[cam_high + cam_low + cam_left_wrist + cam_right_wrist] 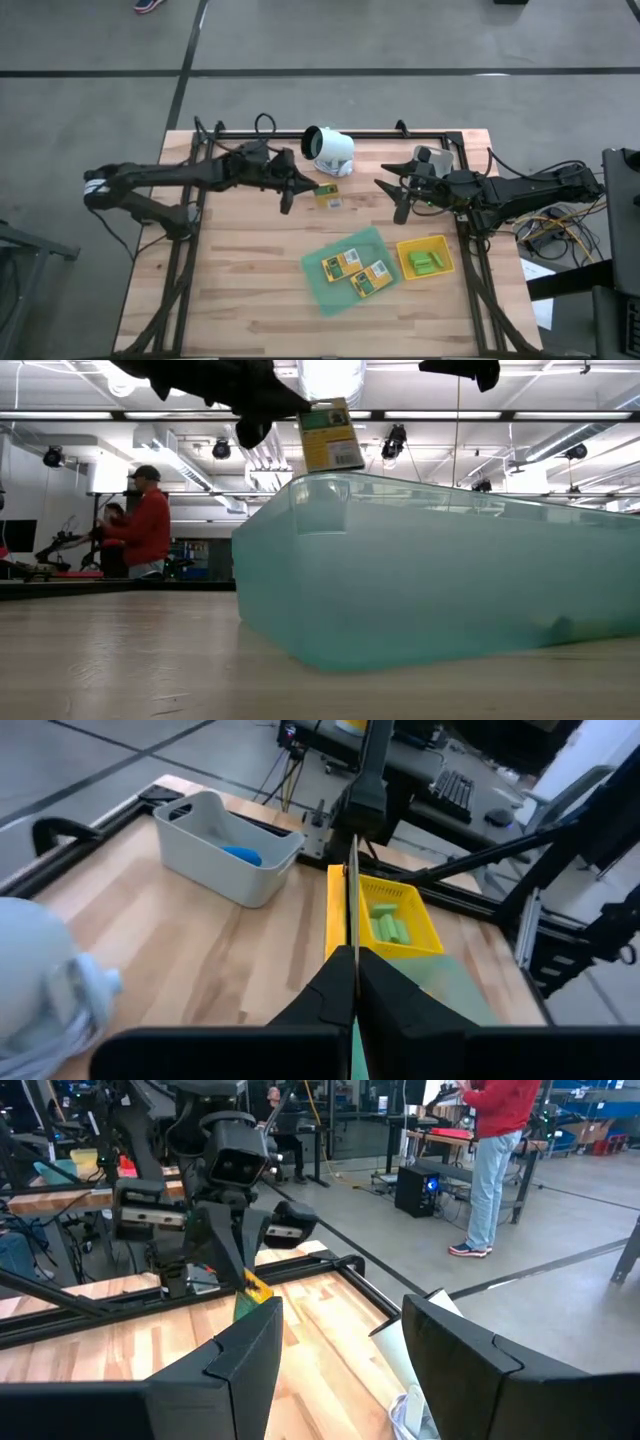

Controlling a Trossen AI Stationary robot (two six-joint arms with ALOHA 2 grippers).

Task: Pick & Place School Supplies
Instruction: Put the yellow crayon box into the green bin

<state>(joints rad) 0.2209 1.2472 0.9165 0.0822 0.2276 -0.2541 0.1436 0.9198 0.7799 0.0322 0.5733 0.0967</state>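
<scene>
Yellow-and-green packet point(330, 435), pinched by the left gripper point(300, 186), hangs airborne in the low view; right gripper point(392, 193) gapes.

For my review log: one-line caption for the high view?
Left gripper holds a packet above the table; right gripper waits open.

One yellow-green printed packet point(327, 196) held aloft, edge-up; two packets point(357, 272) flat in green tray; light-green blocks point(427, 263) in yellow tray
</scene>
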